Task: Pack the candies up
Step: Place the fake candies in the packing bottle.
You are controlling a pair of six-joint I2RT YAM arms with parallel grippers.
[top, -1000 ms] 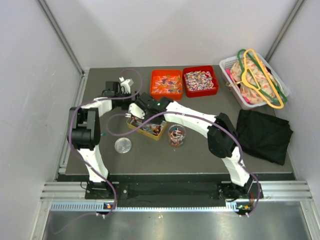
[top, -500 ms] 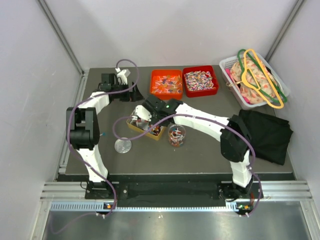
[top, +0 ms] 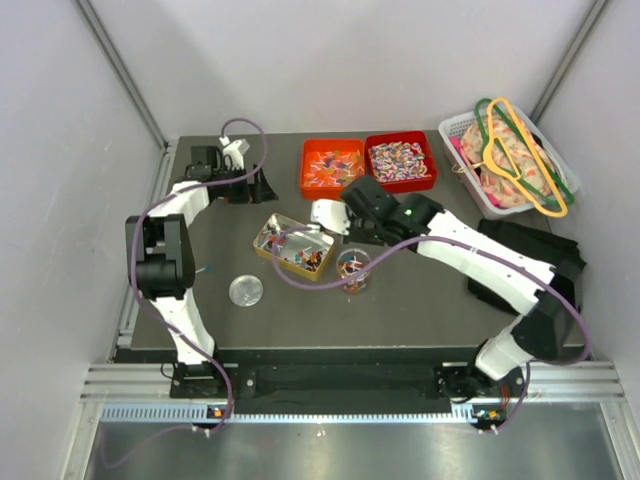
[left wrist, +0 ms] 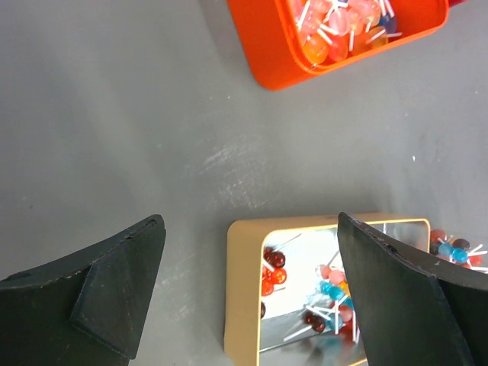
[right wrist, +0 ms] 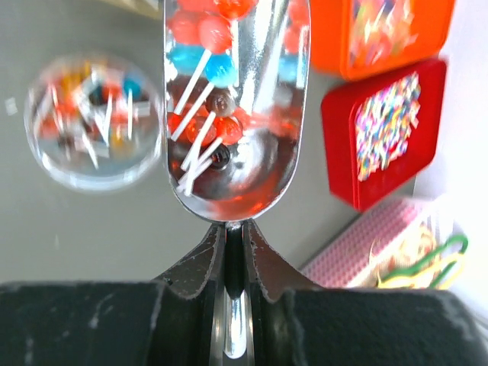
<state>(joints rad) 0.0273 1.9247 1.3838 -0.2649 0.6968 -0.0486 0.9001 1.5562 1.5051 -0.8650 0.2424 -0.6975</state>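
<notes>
Right gripper is pinched tight on the handle of a metal scoop, held over the table between yellow tin and orange bin. The scoop carries candies: red and blue balls on white sticks. More sit in the tin and in the clear jar just right of it. Left gripper has claws spread wide, over the table far-left of the tin. A round silver lid lies near-left of the tin. Red bin of small mixed sweets is right of the orange one.

Shiny metal scoop, glossy plastic tray, matt tabletop
</notes>
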